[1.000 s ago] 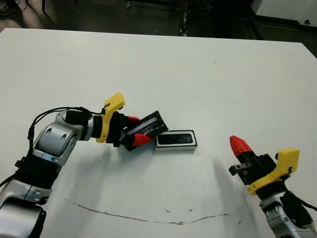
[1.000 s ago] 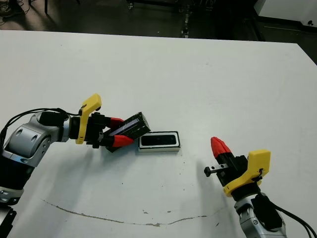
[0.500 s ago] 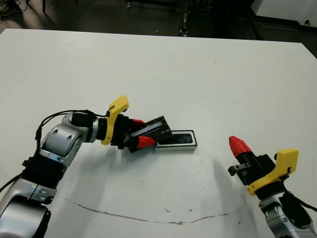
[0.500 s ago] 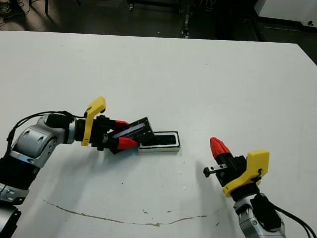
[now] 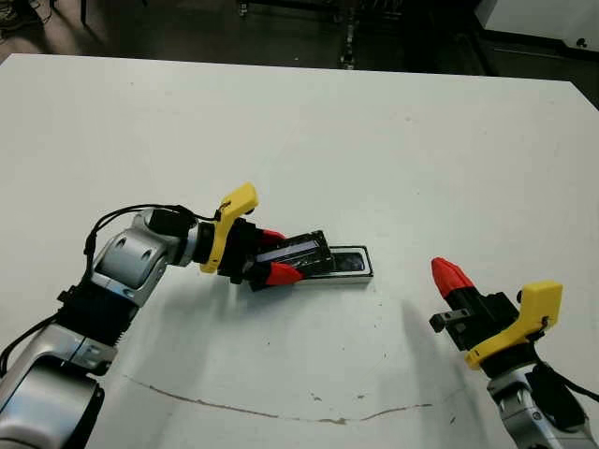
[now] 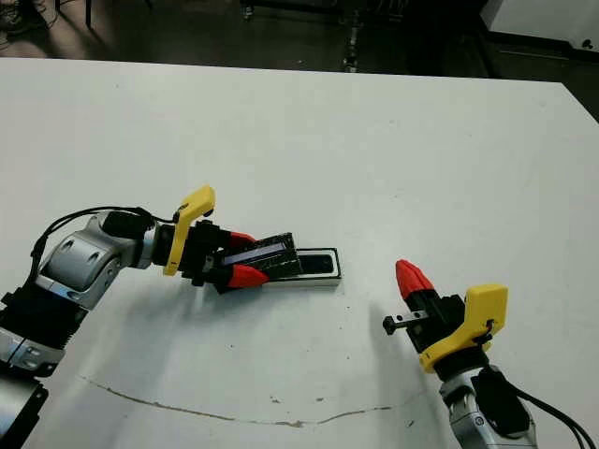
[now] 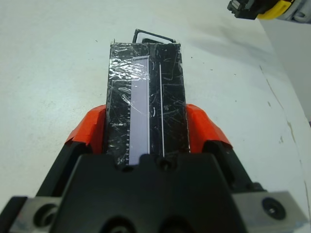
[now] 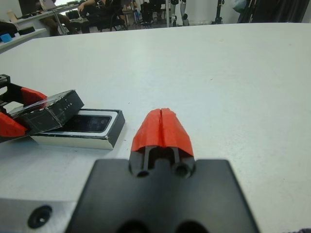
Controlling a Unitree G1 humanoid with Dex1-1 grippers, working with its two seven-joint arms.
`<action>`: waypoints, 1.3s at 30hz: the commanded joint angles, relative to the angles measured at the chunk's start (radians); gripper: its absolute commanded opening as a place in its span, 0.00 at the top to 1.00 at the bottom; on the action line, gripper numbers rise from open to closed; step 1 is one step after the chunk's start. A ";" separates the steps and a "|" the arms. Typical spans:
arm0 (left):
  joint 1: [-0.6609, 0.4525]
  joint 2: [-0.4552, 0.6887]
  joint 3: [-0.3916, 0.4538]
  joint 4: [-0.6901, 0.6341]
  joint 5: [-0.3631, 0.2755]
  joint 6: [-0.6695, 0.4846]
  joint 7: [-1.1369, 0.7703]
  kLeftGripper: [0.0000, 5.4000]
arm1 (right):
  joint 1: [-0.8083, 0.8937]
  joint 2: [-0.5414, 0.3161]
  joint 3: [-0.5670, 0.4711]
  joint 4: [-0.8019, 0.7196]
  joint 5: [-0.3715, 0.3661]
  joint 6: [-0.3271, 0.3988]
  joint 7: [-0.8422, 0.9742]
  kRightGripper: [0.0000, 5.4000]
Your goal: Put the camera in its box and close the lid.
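My left gripper [image 5: 281, 255] is shut on the lid [image 5: 301, 254], a glossy crinkled black cover with a pale strip [image 7: 141, 104]. The lid is tilted, its far end over the left end of the box [image 5: 342, 279]. The box is a shallow white-walled tray lying mid-table. Inside it lies the camera [image 5: 348, 262], dark and flat, its left part hidden by the lid. The right wrist view shows the box [image 8: 77, 141], the camera [image 8: 93, 123] and the lid [image 8: 48, 113] overlapping it. My right gripper [image 5: 452, 278] is shut, holds nothing, and stands to the right of the box.
A thin brownish line [image 5: 281, 412] runs along the table near its front edge. Beyond the table's far edge [image 5: 299, 64] is dark floor. A seated person [image 8: 97, 7] and furniture show past the table in the right wrist view.
My left gripper has carried the lid to the right and laid it flatter, so its far end now overlaps the box's left end. The right arm has barely moved.
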 commanded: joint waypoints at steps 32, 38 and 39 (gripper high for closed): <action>0.016 -0.062 -0.125 -0.034 0.109 -0.115 -0.025 0.41 | 0.005 -0.018 -0.015 -0.003 0.006 0.018 -0.004 1.00; 0.017 -0.089 -0.124 -0.028 0.121 -0.139 -0.018 0.41 | 0.003 -0.017 -0.016 -0.002 0.007 0.016 -0.006 1.00; 0.017 -0.093 -0.125 -0.029 0.122 -0.132 -0.015 0.41 | 0.003 -0.016 -0.015 -0.003 0.007 0.016 -0.007 1.00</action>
